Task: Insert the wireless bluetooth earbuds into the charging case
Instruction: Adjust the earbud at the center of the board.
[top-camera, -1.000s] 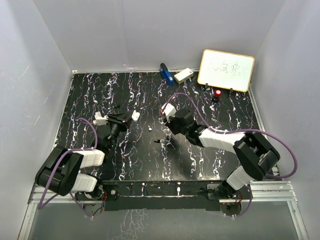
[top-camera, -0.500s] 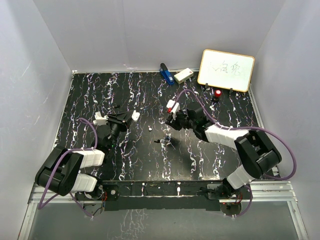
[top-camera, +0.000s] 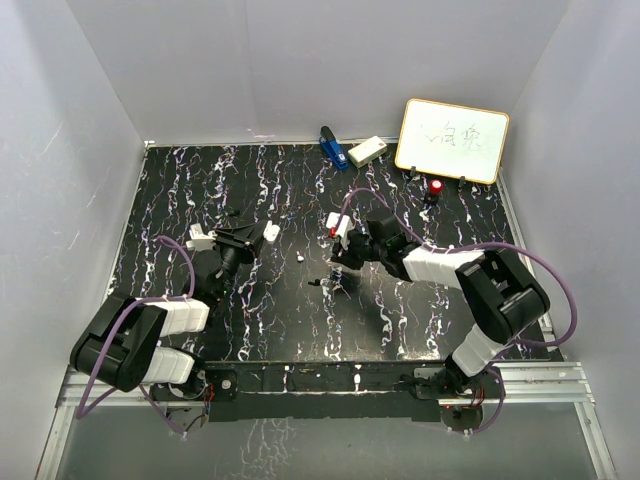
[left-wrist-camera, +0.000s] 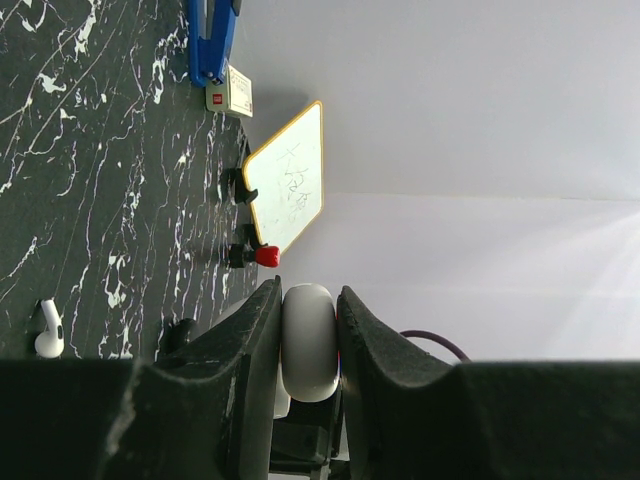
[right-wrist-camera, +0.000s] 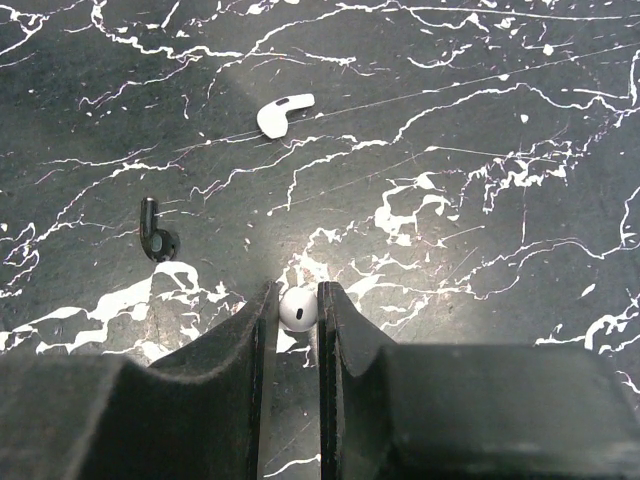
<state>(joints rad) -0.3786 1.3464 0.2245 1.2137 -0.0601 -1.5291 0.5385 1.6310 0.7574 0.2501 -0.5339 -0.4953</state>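
Observation:
My left gripper (top-camera: 262, 234) is shut on the round white charging case (left-wrist-camera: 308, 342), holding it on edge above the table's left-middle; the case also shows in the top view (top-camera: 271, 232). My right gripper (right-wrist-camera: 297, 300) is shut on a small white earbud (right-wrist-camera: 298, 309) just over the black marbled table; from above this gripper (top-camera: 338, 266) is at mid-table. A second white earbud (right-wrist-camera: 283, 113) lies loose on the table between the two grippers (top-camera: 300, 258), and shows in the left wrist view (left-wrist-camera: 47, 330). A darker earbud-shaped piece (right-wrist-camera: 155, 237) lies just in front of it.
A whiteboard (top-camera: 452, 139) stands at the back right with a red-topped black knob (top-camera: 436, 187) in front of it. A blue object (top-camera: 330, 146) and a cream box (top-camera: 366, 151) sit at the back edge. Grey walls enclose the table.
My right arm's wrist and forearm have swung toward the back and left while its gripper stays low over mid-table. The left arm and the case have not moved.

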